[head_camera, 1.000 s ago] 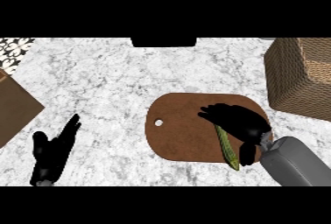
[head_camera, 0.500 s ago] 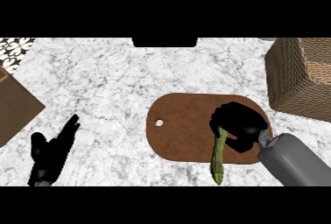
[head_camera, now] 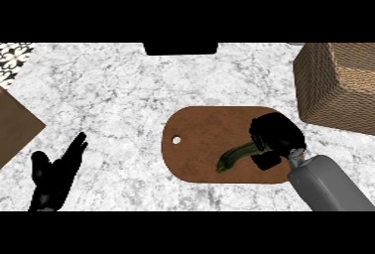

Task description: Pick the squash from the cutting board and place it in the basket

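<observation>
Squash handling is barely begun, so read the scene from the big things down. Your marble worktop (head_camera: 132, 94) runs under everything. The woven basket (head_camera: 338, 87) stands up and to the right of your right fingers, well apart from them, and nothing of the squash is in it yet. The brown cutting board (head_camera: 212, 141) lies directly beneath those fingers, its hang hole toward the left end. A brown wooden piece (head_camera: 16, 126) shows at the left edge, above your left hand.

Your right hand (head_camera: 275, 133) sits over the board's right part with its fingers curled around the near end of the squash (head_camera: 233, 158). Whether the squash is lifted off the board or touching it, you cannot tell from this view. Your left hand (head_camera: 55, 173) rests at the lower left, fingers straight and holding nothing.

The squash's long axis runs diagonally: one end is hidden inside your right fingers, the free end points down and left of them, over the board.

What is left, by my judgement: the lift, the carry up and right, and the release into the basket.
</observation>
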`<action>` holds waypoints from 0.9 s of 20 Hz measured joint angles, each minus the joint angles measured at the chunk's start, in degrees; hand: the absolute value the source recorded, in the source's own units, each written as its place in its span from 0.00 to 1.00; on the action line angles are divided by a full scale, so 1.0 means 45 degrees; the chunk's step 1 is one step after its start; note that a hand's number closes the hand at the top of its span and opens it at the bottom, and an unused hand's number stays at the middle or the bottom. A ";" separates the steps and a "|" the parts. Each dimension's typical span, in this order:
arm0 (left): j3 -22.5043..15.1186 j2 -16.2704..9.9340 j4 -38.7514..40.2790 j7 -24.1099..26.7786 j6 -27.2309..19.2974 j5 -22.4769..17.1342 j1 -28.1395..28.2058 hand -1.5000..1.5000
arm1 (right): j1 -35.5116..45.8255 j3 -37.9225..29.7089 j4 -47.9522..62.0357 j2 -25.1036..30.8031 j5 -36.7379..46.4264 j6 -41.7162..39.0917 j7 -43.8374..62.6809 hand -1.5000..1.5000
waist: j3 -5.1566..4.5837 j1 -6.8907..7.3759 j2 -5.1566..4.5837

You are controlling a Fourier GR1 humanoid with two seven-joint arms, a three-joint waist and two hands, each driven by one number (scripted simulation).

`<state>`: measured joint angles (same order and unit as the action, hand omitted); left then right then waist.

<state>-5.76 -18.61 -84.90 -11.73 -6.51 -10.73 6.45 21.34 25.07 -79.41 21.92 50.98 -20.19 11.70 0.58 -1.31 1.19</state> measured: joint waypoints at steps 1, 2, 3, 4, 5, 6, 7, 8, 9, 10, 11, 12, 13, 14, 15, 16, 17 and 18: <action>0.0007 -0.0009 -0.0052 -0.0041 0.0023 -0.0021 0.0028 0.50 | -0.0099 -0.0200 -0.0003 -0.0297 0.0112 0.0109 0.0825 1.00 | 0.0002 -0.0010 -0.0003; 0.0026 -0.0006 -0.0064 -0.0061 0.0048 -0.0051 0.0038 0.50 | -0.0233 -0.0286 -0.0096 -0.0589 0.0312 0.0267 0.1609 1.00 | 0.0005 -0.0020 -0.0009; 0.0081 -0.0030 -0.0087 -0.0007 0.0076 -0.0072 0.0104 0.50 | -0.0354 -0.0404 -0.0292 -0.0806 0.0475 0.0406 0.2296 1.00 | 0.0015 -0.0017 -0.0016; 0.0044 0.0012 -0.0103 0.0034 0.0041 -0.0004 0.0131 0.50 | -0.0443 -0.0489 -0.0532 -0.1044 0.0658 0.0566 0.2951 1.00 | 0.0023 -0.0020 -0.0024; 0.0000 0.0074 -0.0123 0.0001 -0.0033 0.0068 0.0119 0.50 | -0.0564 -0.0605 -0.0894 -0.1180 0.0784 0.0701 0.3471 1.00 | 0.0028 -0.0035 -0.0030; 0.0015 0.0054 -0.0136 -0.0010 -0.0021 0.0089 0.0118 0.50 | -0.0547 -0.0742 -0.1191 -0.1437 0.0864 0.0819 0.4000 1.00 | 0.0031 -0.0015 -0.0040; -0.0006 0.0070 -0.0146 -0.0021 -0.0051 0.0141 0.0125 0.50 | -0.0653 -0.0910 -0.1570 -0.1790 0.0814 0.1075 0.4425 1.00 | 0.0033 -0.0036 -0.0042; -0.0012 0.0115 -0.0132 -0.0006 -0.0094 0.0175 0.0131 0.50 | -0.0767 -0.1155 -0.1911 -0.2091 0.0715 0.1459 0.4691 1.00 | 0.0041 -0.0064 -0.0048; -0.0004 0.0113 -0.0155 0.0069 -0.0097 0.0201 0.0211 0.50 | -0.0803 -0.1547 -0.2262 -0.2527 0.0428 0.1987 0.4852 1.00 | 0.0058 -0.0096 -0.0045; 0.0025 0.0115 -0.0164 0.0071 -0.0109 0.0191 0.0245 0.50 | -0.0720 -0.1995 -0.2676 -0.2941 0.0053 0.2448 0.4957 1.00 | 0.0068 -0.0139 -0.0046; 0.0047 0.0094 -0.0192 0.0031 -0.0097 0.0176 0.0269 0.50 | -0.0647 -0.2371 -0.3132 -0.3307 -0.0236 0.2918 0.5048 1.00 | 0.0071 -0.0170 -0.0041; 0.0053 0.0109 -0.0220 0.0001 -0.0092 0.0156 0.0275 0.50 | -0.0555 -0.2676 -0.3591 -0.3638 -0.0450 0.3392 0.5131 1.00 | 0.0071 -0.0178 -0.0039; 0.0079 0.0124 -0.0209 0.0035 -0.0095 0.0149 0.0305 0.50 | -0.0429 -0.2975 -0.4132 -0.3847 -0.0602 0.3723 0.5272 1.00 | 0.0069 -0.0194 -0.0029; 0.0051 0.0171 -0.0236 -0.0014 -0.0124 0.0167 0.0286 0.50 | -0.0300 -0.3215 -0.4665 -0.3937 -0.0635 0.3968 0.5421 1.00 | 0.0063 -0.0190 -0.0028; 0.0067 0.0151 -0.0249 0.0011 -0.0096 0.0176 0.0306 0.50 | -0.0222 -0.3394 -0.5218 -0.4030 -0.0622 0.4166 0.5631 1.00 | 0.0058 -0.0171 -0.0026; 0.0077 0.0158 -0.0257 -0.0028 -0.0087 0.0169 0.0279 0.50 | -0.0079 -0.3575 -0.5754 -0.4131 -0.0611 0.4288 0.5923 1.00 | 0.0050 -0.0150 -0.0031; 0.0085 0.0142 -0.0242 -0.0124 -0.0063 0.0166 0.0214 0.50 | 0.0131 -0.3843 -0.6229 -0.4151 -0.0659 0.4276 0.6254 1.00 | 0.0042 -0.0123 -0.0042; 0.0151 0.0103 -0.0187 -0.0181 0.0015 0.0093 0.0172 0.50 | 0.0309 -0.4186 -0.6739 -0.4086 -0.0771 0.4212 0.6543 1.00 | 0.0039 -0.0121 -0.0046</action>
<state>-5.08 -18.15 -85.75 -12.54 -6.44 -10.31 7.23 22.74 6.23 -109.73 3.53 47.52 -1.23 41.14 0.76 -1.86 0.98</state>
